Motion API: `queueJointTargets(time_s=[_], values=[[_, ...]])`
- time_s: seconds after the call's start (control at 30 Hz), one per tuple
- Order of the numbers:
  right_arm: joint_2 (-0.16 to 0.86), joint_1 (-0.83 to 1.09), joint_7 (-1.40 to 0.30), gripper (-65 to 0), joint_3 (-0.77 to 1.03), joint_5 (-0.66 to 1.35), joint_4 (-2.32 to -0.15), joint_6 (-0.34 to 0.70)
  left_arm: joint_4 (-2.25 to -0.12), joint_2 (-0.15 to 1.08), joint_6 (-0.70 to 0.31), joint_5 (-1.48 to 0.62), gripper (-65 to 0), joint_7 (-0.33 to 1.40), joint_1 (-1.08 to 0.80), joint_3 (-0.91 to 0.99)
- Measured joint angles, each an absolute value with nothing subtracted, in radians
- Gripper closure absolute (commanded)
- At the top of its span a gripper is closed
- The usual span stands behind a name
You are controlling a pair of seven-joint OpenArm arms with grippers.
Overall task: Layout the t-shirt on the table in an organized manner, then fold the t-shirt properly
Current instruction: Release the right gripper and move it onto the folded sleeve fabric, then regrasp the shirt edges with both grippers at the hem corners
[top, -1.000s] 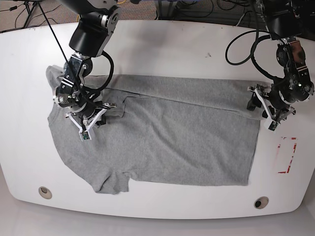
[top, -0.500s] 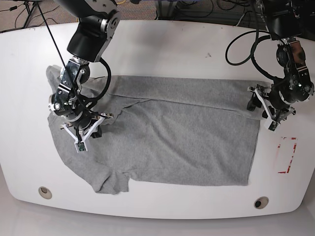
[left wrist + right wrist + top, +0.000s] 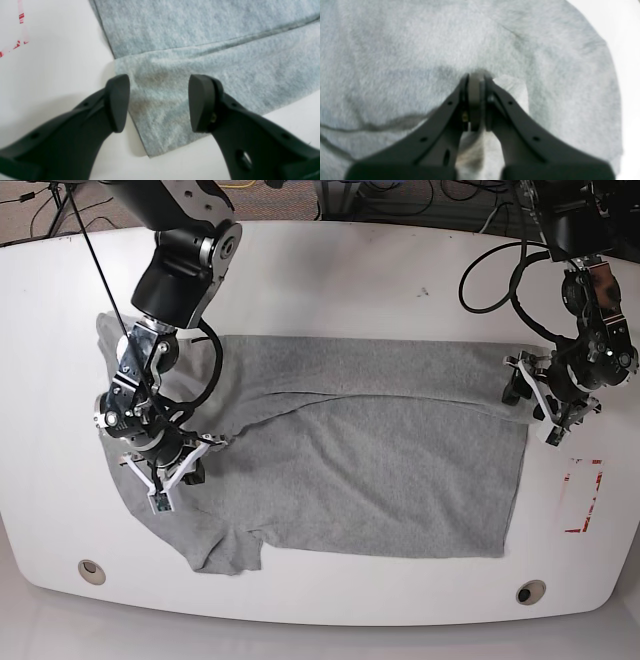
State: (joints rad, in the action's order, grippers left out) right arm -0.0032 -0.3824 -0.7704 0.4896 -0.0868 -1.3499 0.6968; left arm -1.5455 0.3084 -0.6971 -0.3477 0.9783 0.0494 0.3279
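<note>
The table [image 3: 330, 270] is a broad white top, and the t-shirt [image 3: 380, 470] lies across its middle, spread wide from left to right, with the far long edge turned over onto the body as a band. At the left end the cloth is rumpled and a sleeve pokes out toward the near edge; the right end lies flat and square, close to a red-outlined mark [image 3: 583, 495].

The shirt looks light, limp and a little clingy. It should drape and drag rather than slide as a sheet, so one pinched point will pull a ridge behind it. The best holds are probably hems, corners and fold edges, where the layers are thicker and a pinch takes both at once.

The right gripper [image 3: 475, 100] sits at the left end with its fingers pressed together on a tuck of grey cloth, though the blurred wrist view does not show how many layers it has.

The left gripper [image 3: 160, 102] hovers at the right end with its fingers spread apart, straddling the folded corner without touching it.
</note>
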Motion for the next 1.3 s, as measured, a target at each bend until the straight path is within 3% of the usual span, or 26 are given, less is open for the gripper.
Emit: queueJointTargets(time_s=[0.23,0.33,0.53,0.63,0.7,0.77,1.03,1.3], values=[[-0.002,-0.432,-0.77,-1.0,0.491,-0.094,-1.262,0.696,-1.546,0.309,-0.697,-0.348,-35.1,0.978,0.049,0.328],[-0.002,-0.459,-0.77,-5.9,0.49,-0.094,-1.232,0.697,-1.546,0.308,-0.697,-0.348,-35.1,0.978,0.049,0.328],[0.019,-0.455,-0.8,-37.3,0.483,-0.075,-1.297,0.701,-1.546,0.308,-0.697,-0.348,-35.1,0.979,0.049,0.326],[0.049,-0.418,-0.839,-49.8,0.485,-0.076,-1.377,0.7,-1.546,0.308,-0.697,-0.35,-35.1,0.979,0.047,0.326],[0.07,-0.377,-0.865,-54.9,0.498,-0.08,-1.441,0.699,-1.547,0.308,-0.697,-0.351,-35.1,0.98,0.047,0.326],[0.086,-0.328,-0.884,-56.4,0.501,-0.087,-1.505,0.69,-1.556,0.308,-0.697,-0.352,-35.1,0.98,0.044,0.326],[0.119,-0.119,-0.897,-51.0,0.514,-0.067,-1.705,0.706,-1.627,0.296,-0.696,-0.376,-35.1,0.979,-0.034,0.33],[0.131,-0.005,-0.904,-49.5,0.646,-0.076,-1.745,0.698,-1.626,0.278,-0.697,-0.397,-35.1,0.979,-0.073,0.324]])
